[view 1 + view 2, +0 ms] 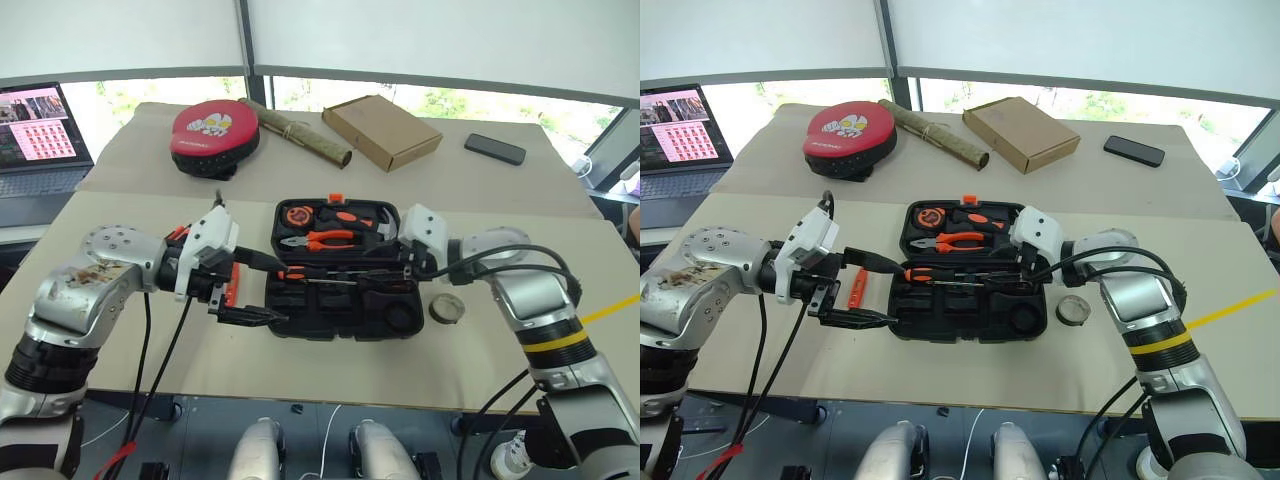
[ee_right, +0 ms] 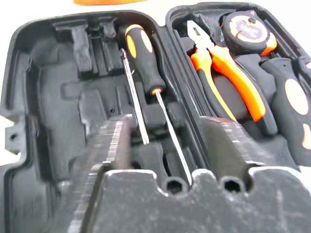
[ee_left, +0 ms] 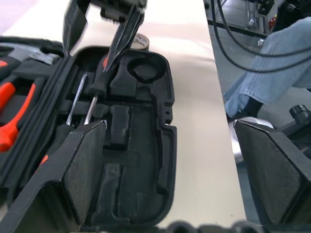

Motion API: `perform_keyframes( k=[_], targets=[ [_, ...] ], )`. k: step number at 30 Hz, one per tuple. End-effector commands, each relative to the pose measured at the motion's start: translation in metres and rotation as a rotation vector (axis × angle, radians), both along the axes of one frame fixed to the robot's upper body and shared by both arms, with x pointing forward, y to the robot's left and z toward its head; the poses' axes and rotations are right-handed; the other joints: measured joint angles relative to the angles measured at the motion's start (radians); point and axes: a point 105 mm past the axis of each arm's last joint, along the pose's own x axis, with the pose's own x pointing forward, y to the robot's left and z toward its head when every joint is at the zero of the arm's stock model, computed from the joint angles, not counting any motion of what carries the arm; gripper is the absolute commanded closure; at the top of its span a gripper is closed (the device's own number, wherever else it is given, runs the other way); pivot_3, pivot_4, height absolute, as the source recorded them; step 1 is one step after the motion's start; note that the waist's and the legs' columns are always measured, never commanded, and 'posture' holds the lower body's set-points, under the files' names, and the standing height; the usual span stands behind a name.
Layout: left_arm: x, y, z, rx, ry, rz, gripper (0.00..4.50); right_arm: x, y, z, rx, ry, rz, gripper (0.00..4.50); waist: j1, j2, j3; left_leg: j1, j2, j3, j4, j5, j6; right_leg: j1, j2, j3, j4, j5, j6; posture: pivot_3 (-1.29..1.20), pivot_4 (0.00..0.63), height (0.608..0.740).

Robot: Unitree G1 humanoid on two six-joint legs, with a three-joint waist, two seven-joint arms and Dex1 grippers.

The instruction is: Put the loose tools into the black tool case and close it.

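1. Table (image 1: 560,240): I see beige top with bare room to the right of the case and a strip along the near edge. At the far side sit a cardboard box (image 1: 382,131), a red-topped round pad (image 1: 214,133) and a phone (image 1: 494,148), all well apart from the work.
2. Black tool case (image 1: 335,315): lies open mid-table; far half holds pliers (image 1: 322,240) and a tape measure (image 1: 298,214), near half has mostly empty recesses.
3. Left gripper (image 1: 262,290): hovers at the case's left edge, fingers spread wide, holding nothing.
4. Right gripper (image 1: 385,272): reaches in over the case's right side, fingers part open; I cannot tell if they grip anything.
5. Two screwdrivers (image 2: 146,58): lying side by side in the near half along the hinge.
6. Orange tool (image 1: 858,288): on the table just left of the case, under the left gripper; type unclear.
7. Tape roll (image 1: 447,308): on the table just right of the case.
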Motion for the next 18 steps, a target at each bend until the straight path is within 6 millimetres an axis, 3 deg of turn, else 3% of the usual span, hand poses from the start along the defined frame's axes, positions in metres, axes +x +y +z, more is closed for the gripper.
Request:
perform_keyframes(
  k=[1, 4, 13, 18],
  targets=[
    [0.001, -0.002, 0.005, 0.003, -0.044, -0.018, 0.0, 0.002, -0.001, -0.005, -0.01, -0.006, -0.02, 3.39, 0.001, 0.0, 0.0, 0.0, 0.0, 0.0, 0.0, 0.0, 0.0, 0.0, 0.0, 0.0, 0.0, 0.0, 0.0, 0.0, 0.15, 0.74],
    [0.004, -0.002, 0.004, 0.006, -0.047, -0.015, 0.0, 0.001, 0.0, -0.017, -0.03, 0.022, -0.019, 4.45, 0.0, 0.0, 0.0, 0.0, 0.0, 0.0, 0.0, 0.0, 0.0, 0.0, 0.0, 0.0, 0.0, 0.0, 0.0, 0.0, 0.15, 0.74],
    [0.011, -0.003, 0.003, 0.006, -0.053, -0.013, 0.0, -0.001, 0.004, -0.063, -0.239, 0.047, 0.008, 4.49, -0.005, -0.001, -0.001, 0.001, 0.001, 0.0, 0.0, 0.0, 0.0, 0.001, 0.001, 0.0, 0.001, 0.0, 0.0, 0.0, 0.15, 0.74],
    [0.013, -0.001, 0.001, 0.009, -0.056, -0.002, 0.0, -0.006, 0.013, -0.059, -0.237, 0.014, 0.041, 4.49, -0.004, -0.003, -0.002, 0.003, 0.001, 0.0, 0.0, 0.0, 0.0, 0.002, 0.001, 0.0, 0.003, -0.001, -0.001, 0.0, 0.15, 0.74]
  ],
)
